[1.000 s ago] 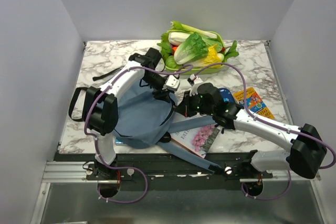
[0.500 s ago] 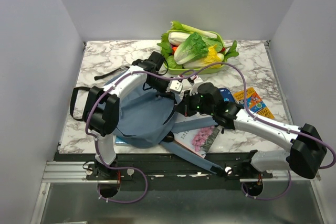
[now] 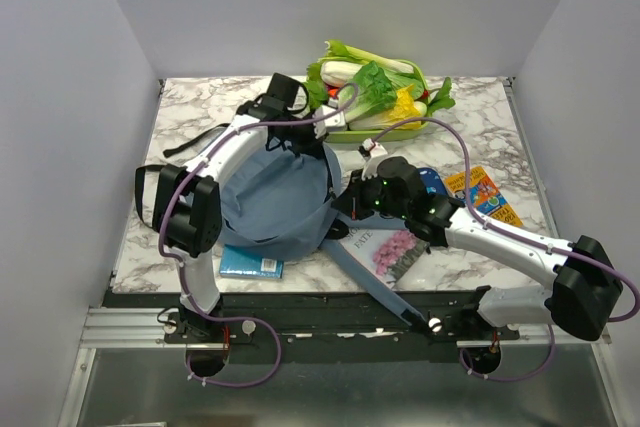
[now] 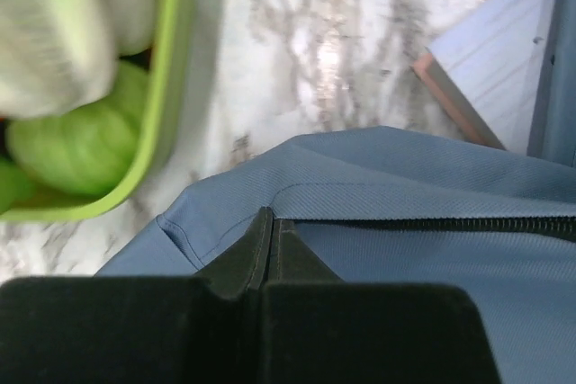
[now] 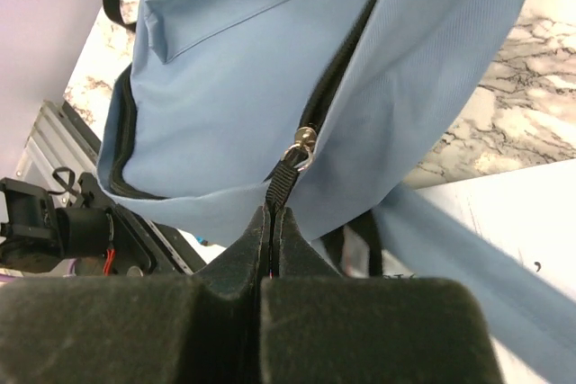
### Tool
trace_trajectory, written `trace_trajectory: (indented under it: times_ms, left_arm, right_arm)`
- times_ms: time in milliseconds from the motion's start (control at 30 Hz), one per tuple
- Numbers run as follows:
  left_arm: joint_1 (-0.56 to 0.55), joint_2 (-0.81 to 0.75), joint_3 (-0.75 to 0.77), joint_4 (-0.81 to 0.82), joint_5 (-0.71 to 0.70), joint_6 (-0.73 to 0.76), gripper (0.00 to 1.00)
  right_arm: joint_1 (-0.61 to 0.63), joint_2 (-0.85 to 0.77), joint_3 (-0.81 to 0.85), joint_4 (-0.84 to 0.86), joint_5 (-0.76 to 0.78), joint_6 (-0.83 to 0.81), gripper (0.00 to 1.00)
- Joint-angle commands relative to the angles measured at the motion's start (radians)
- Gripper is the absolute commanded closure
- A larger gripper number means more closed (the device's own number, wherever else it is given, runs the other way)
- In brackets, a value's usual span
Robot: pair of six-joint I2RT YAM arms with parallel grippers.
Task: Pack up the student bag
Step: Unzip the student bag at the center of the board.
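Dragged toward 12 o'clock, the bag (image 3: 275, 202) hangs between left gripper (image 4: 268, 222), clamped on its rim, and right gripper (image 5: 270, 215), pinching the zip pull (image 5: 290, 175); books (image 3: 392, 249) remain unpacked.

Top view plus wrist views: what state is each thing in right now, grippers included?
left gripper, shut on student bag fabric by the zipper end
right gripper, shut on zip pull
student bag, pinched by both grippers; zipper looks closed beside the left gripper
flower book, closed, lying flat
colourful book, closed, lying flat
vegetable tray, full
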Motion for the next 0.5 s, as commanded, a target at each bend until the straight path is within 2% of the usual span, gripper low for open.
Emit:
trace_trajectory:
  times_ms: [0,200,267,333,367,433,467]
  left_arm:
    - [0.085,0.018,0.111,0.081,-0.208,-0.207,1.0]
    - [0.102,0.006,0.134,0.073,-0.317,-0.356,1.0]
    - [0.105,0.004,0.148,0.092,-0.369,-0.448,1.0]
    - [0.113,0.01,0.176,0.04,-0.336,-0.474,0.93]
    - [0.124,0.0,0.183,0.026,-0.306,-0.476,0.83]
    - [0.137,-0.035,0.154,0.011,-0.155,-0.419,0.74]
    - [0.145,-0.093,0.081,0.026,-0.103,-0.381,0.68]
  right_arm:
    - [0.004,-0.015,0.008,0.027,-0.016,0.004,0.99]
    - [0.021,-0.004,0.025,0.001,-0.016,0.008,0.99]
    - [0.036,0.01,0.036,-0.006,-0.007,0.011,0.99]
    - [0.043,0.018,0.056,-0.034,0.018,0.019,0.99]
    - [0.044,0.013,0.058,-0.04,0.029,0.027,0.99]
    - [0.043,0.004,0.061,-0.055,0.065,0.036,0.99]
    - [0.044,-0.007,0.061,-0.06,0.079,0.041,0.99]
